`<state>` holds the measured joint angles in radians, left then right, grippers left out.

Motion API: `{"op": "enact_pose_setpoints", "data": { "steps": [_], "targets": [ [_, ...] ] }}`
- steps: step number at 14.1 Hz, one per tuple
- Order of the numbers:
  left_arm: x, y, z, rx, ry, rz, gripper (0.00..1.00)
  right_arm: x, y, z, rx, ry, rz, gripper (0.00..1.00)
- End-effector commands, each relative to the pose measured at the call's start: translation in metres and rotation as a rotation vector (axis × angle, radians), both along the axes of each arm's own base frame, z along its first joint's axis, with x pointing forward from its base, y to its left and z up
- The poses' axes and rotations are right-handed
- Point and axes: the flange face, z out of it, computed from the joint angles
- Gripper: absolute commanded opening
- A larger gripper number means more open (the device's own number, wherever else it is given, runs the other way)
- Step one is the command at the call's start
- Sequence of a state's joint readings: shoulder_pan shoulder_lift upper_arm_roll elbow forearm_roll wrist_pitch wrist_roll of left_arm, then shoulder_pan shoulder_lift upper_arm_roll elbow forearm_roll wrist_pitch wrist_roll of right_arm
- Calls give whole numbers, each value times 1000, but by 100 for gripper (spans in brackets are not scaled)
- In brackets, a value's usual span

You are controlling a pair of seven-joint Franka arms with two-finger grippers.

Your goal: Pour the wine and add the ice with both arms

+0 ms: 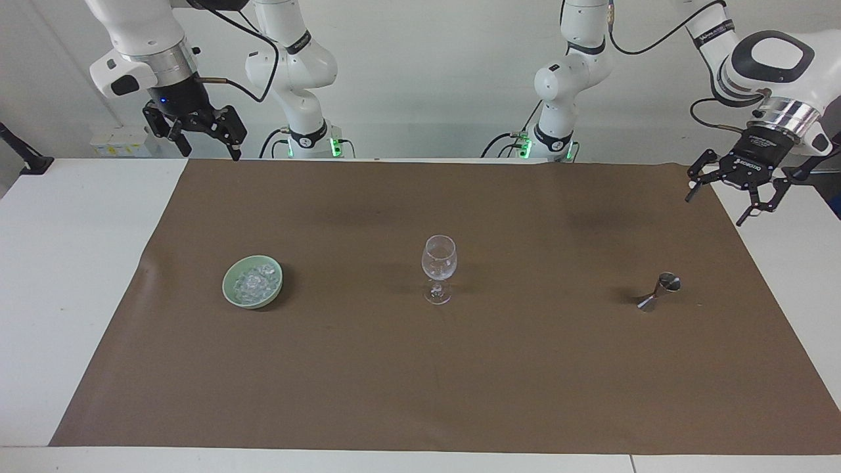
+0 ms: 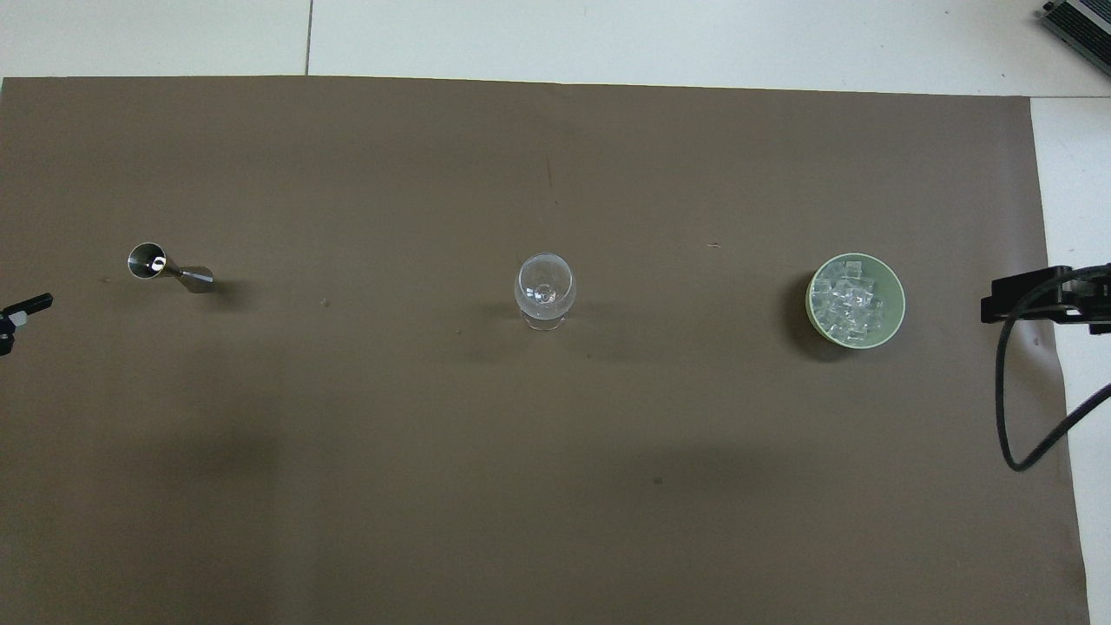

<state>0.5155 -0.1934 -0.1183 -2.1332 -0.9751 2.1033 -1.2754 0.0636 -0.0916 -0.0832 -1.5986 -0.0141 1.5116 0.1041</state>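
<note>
Standing upright in the middle of the brown paper mat (image 1: 420, 387) is a clear stemmed wine glass (image 1: 439, 268), its bowl looking empty. Toward the right arm's end of the table, about level with the glass, sits a small pale green ceramic bowl (image 1: 230, 295), and heaped inside it are the ice cubes (image 1: 253, 282), little whitish-clear chunks piled near the middle. Toward the left arm's end stands a small steel hourglass-shaped jigger (image 1: 658, 292), well apart from the glass.

The left gripper (image 1: 737, 196), a black claw on the white left arm, hangs in the air over the edge of the mat at its own end of the table, above where brown paper meets white tabletop (image 1: 66, 276). Its fingers are spread wide and there is nothing between them. From overhead only one black fingertip pokes in at the edge of the frame, not far from the jigger.

The right gripper (image 1: 209, 136), on the white right arm, hovers over the mat's edge at its own end of the table, the green bowl being farther in toward the middle. Its claws also stand apart and hold nothing.
</note>
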Motion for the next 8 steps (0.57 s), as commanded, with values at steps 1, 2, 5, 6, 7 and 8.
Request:
{"op": "enact_pose_setpoints", "data": {
  "steps": [1,2,5,6,7,8],
  "targets": [
    [-6,11,-21,-69,25,63,100,-6,1,0,15,-6,-3,100],
    [-10,19,-32,-101,32,94,100,-6,1,0,15,-8,-3,100],
    [-11,25,-50,-130,55,116,100,-6,1,0,15,-6,-3,100],
    [-13,27,-59,-152,63,132,100,-6,1,0,15,-8,-3,100],
    [-15,27,-66,-164,60,138,100,-6,1,0,15,-6,-3,100],
    [-17,27,-74,-173,48,136,100,-6,1,0,15,-8,-3,100]
  ]
}}
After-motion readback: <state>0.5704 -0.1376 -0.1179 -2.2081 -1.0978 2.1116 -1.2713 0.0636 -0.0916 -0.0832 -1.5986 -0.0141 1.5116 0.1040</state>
